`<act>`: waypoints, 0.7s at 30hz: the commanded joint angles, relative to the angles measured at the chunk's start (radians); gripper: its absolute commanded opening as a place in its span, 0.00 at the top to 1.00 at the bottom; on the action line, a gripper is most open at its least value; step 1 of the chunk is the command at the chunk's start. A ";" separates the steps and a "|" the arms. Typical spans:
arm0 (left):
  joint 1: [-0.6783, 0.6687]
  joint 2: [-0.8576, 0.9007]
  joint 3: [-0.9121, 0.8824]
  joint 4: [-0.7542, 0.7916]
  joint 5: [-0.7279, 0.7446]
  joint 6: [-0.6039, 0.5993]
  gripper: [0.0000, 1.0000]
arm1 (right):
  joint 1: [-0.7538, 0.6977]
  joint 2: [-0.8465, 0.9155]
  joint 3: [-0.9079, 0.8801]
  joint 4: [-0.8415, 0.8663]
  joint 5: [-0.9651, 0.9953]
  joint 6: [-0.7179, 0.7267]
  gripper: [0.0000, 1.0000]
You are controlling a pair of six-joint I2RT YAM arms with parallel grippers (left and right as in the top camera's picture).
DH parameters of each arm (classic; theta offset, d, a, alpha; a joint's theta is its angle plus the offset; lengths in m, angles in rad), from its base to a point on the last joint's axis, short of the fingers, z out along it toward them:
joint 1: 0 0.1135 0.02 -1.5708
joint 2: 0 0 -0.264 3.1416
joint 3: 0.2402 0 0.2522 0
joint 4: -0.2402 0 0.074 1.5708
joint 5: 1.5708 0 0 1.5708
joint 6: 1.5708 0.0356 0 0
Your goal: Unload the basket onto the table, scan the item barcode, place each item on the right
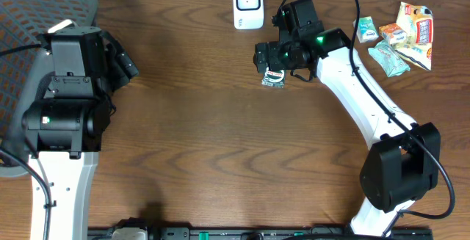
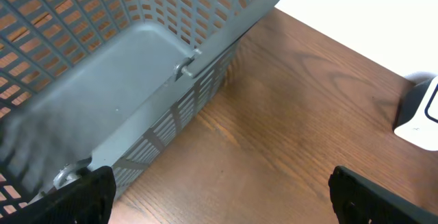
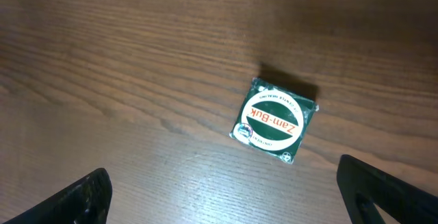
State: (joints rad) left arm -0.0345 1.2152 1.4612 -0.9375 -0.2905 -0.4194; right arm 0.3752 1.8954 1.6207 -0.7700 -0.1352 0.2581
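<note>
Zam-Buk box (image 3: pixel 275 120): dk green, white oval, orange-red lettering. Table (image 1: pixel 220 144): brown wood grain. Basket (image 2: pixel 137 59): grey, slotted lattice. Scanner (image 1: pixel 248 4): white, greyish face. Snack pkts (image 1: pixel 400 34): teal, orange/yellow/white.

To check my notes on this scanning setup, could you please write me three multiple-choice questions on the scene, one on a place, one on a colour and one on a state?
1. Where does the Zam-Buk box lie?
A. In the grey basket
B. On the table, below the right gripper
C. On top of the white scanner

2. What colour is the box's edge?
A. Green
B. Yellow
C. Blue

3. How does the right gripper stand?
A. Shut on the box
B. Open, clear of the box
C. Shut on nothing

Answers: 1 B, the right wrist view shows it flat on bare wood; 2 A, green frames its white oval label; 3 B, both fingers stand wide apart and the box lies untouched on the wood.
</note>
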 commanded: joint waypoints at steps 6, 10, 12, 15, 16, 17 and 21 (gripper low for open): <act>0.003 -0.007 0.013 -0.002 -0.010 -0.005 0.03 | 0.000 0.007 0.002 0.006 0.050 -0.012 0.01; 0.003 -0.007 0.013 -0.002 -0.010 -0.005 0.02 | -0.001 0.008 0.002 0.014 0.051 -0.013 0.01; 0.003 -0.007 0.013 -0.002 -0.010 -0.005 0.02 | -0.001 0.008 0.002 0.016 0.063 -0.012 0.01; 0.003 -0.007 0.013 -0.002 -0.010 -0.005 0.02 | -0.001 0.009 0.002 0.020 0.085 -0.012 0.01; 0.003 -0.007 0.013 -0.002 -0.010 -0.005 0.02 | -0.002 0.009 0.002 0.023 0.085 -0.012 0.01; 0.003 -0.007 0.013 -0.002 -0.010 -0.005 0.02 | -0.003 0.009 0.002 0.026 0.093 -0.012 0.01; 0.003 -0.007 0.013 -0.002 -0.010 -0.005 0.02 | -0.003 0.031 0.002 0.058 0.191 0.021 0.01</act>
State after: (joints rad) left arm -0.0345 1.2152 1.4612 -0.9375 -0.2905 -0.4194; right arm 0.3752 1.8999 1.6207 -0.7258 -0.0303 0.2584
